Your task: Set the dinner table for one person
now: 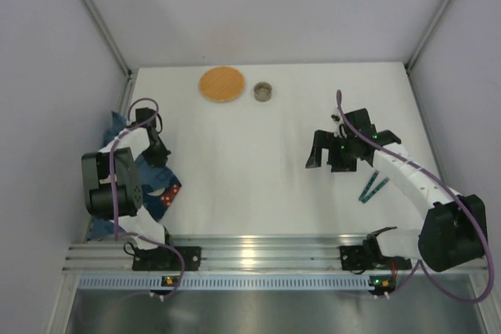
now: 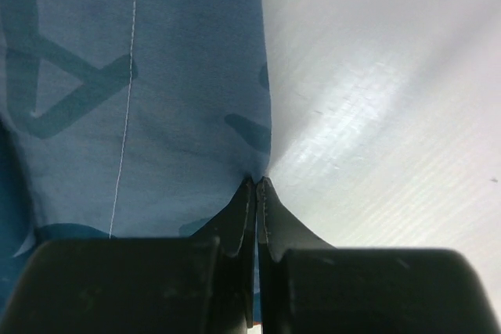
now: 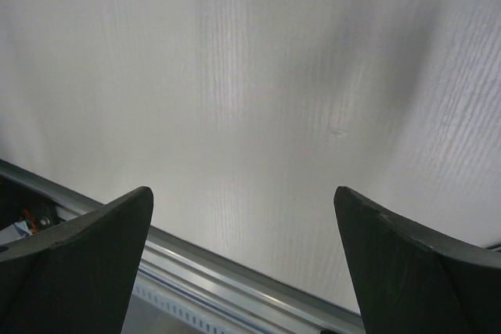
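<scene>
The white dinner table (image 1: pixel 250 177) fills the top view. A dark blue printed cloth mat (image 1: pixel 154 188) lies crumpled at its left edge under my left arm. My left gripper (image 1: pixel 157 154) is shut on the cloth's edge; in the left wrist view the closed jaw tips (image 2: pixel 257 182) pinch the hem of the cloth (image 2: pixel 156 76) just over the table (image 2: pixel 391 115). My right gripper (image 1: pixel 332 159) is open and empty over the right half of the table; in the right wrist view (image 3: pixel 243 201) only bare tabletop (image 3: pixel 258 76) lies between its jaws.
A round wooden plate (image 1: pixel 221 84) and a small grey cup (image 1: pixel 264 91) stand at the table's far edge. Green utensils (image 1: pixel 373 188) lie by the right arm. Aluminium rails (image 1: pixel 250 254) edge the near side, also seen in the right wrist view (image 3: pixel 235 271).
</scene>
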Available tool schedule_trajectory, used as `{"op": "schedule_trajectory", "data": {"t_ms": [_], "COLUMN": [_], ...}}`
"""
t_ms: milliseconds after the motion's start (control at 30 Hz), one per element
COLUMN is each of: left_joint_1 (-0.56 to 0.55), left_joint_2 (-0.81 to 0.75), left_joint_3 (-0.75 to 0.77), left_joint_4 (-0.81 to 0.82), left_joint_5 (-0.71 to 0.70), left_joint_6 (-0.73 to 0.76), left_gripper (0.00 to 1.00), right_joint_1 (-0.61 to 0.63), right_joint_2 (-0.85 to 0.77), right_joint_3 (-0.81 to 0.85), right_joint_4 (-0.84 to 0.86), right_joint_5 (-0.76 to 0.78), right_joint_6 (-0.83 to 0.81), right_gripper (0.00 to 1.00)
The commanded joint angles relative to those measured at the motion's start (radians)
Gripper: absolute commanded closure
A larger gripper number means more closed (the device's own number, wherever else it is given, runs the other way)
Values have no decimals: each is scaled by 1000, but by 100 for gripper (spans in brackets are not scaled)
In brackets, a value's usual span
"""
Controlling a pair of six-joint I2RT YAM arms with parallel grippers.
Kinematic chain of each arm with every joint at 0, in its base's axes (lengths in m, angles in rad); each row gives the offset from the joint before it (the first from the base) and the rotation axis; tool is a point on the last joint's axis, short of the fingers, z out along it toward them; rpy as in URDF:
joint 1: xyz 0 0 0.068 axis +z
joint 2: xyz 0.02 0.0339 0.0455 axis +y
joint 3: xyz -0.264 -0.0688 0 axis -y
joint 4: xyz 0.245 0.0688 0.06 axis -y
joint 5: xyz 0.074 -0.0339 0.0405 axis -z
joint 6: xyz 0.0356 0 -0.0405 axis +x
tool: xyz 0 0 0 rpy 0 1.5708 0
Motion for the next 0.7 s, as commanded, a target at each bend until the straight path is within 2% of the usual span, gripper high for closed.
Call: {"op": "schedule_trajectory", "data": {"t_ms": [0, 200, 367, 433, 467, 500, 667], "left_joint_1": [-101, -474, -714, -763, -785, -820, -860], "left_joint_2": [6, 41, 161, 204, 211, 213, 147], "left_joint_3": [39, 188, 418, 525, 554, 580, 660], "left_joint_4": [17, -24, -99, -128, -142, -151, -228], "left_joint_5": [40, 3, -3, -12, -18, -22, -57], "left_joint_6": [-22, -102, -160, -167, -167, -167, -196], "left_gripper": [100, 100, 100, 72, 10, 1, 1], "right_joint_1": [-44, -121, -136, -136, -136, -136, -132], "right_joint_2": [-52, -124, -158, -162, -159, -159, -139], "right_joint_3": [72, 66, 48, 43, 43, 44, 84], "right_joint_4": [-56, -120, -154, -154, -154, -156, -153], "right_joint_5": [37, 73, 133, 129, 123, 119, 100], "right_joint_6": [-52, -89, -103, -98, -94, -94, -98], "right_gripper": [0, 0, 0, 0, 0, 0, 0]}}
